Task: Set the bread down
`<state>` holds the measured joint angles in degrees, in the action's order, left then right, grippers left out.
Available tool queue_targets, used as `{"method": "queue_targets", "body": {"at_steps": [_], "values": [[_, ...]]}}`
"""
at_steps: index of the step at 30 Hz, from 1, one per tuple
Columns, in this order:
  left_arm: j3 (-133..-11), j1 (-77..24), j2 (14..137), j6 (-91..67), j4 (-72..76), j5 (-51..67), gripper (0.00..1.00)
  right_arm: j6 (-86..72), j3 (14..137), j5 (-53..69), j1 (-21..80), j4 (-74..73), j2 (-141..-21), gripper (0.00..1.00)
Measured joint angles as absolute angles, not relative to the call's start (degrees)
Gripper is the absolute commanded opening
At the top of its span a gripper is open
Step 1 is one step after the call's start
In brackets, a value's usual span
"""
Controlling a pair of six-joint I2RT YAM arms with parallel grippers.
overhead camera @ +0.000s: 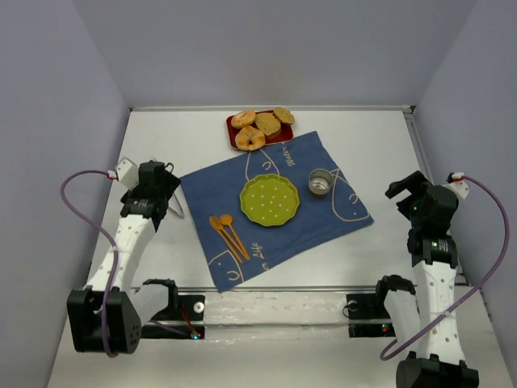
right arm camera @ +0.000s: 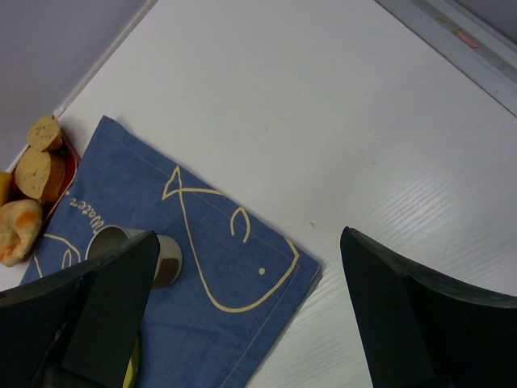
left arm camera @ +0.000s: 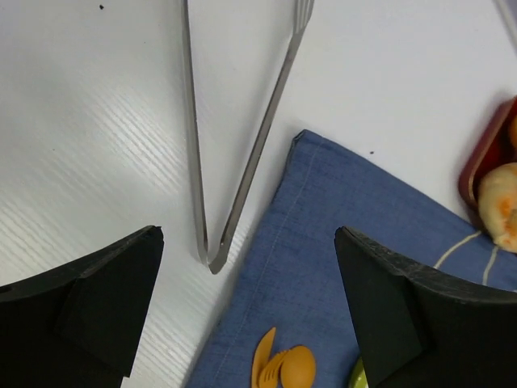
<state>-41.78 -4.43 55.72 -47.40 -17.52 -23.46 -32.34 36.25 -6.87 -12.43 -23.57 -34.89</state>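
Several pieces of bread (overhead camera: 260, 128) lie in a red tray (overhead camera: 234, 121) at the back of the table. One pale piece (left arm camera: 499, 206) shows at the right edge of the left wrist view, and others (right arm camera: 34, 171) sit at the left of the right wrist view. A green plate (overhead camera: 270, 200) rests in the middle of a blue cloth (overhead camera: 242, 178). My left gripper (overhead camera: 166, 192) (left arm camera: 249, 242) hangs open over the cloth's left edge, above metal tongs (left arm camera: 246, 162). My right gripper (overhead camera: 406, 191) (right arm camera: 249, 242) is open over the bare table right of the cloth, holding nothing.
A metal cup (overhead camera: 321, 183) (right arm camera: 121, 242) stands on the cloth right of the plate. Orange cutlery (overhead camera: 228, 234) (left arm camera: 283, 368) lies on the cloth to the plate's left. The tongs (overhead camera: 179, 212) lie on the white table just off the cloth. Grey walls enclose three sides.
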Motion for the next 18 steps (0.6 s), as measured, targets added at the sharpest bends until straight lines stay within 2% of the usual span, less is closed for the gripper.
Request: {"method": "queue_targets", "body": {"at_steps": [8, 18], "values": [[-47.62, 0.54, 71.55, -43.46, -14.98, -18.81, 0.99, -31.9, 36.25, -6.22, -12.43, -23.55, -38.44, 1.0], [-51.77, 3.29, 84.86, -41.23, -13.56, -16.43, 0.99, -31.18, 36.25, -4.43, -12.43, -23.53, -40.36, 1.0]]}}
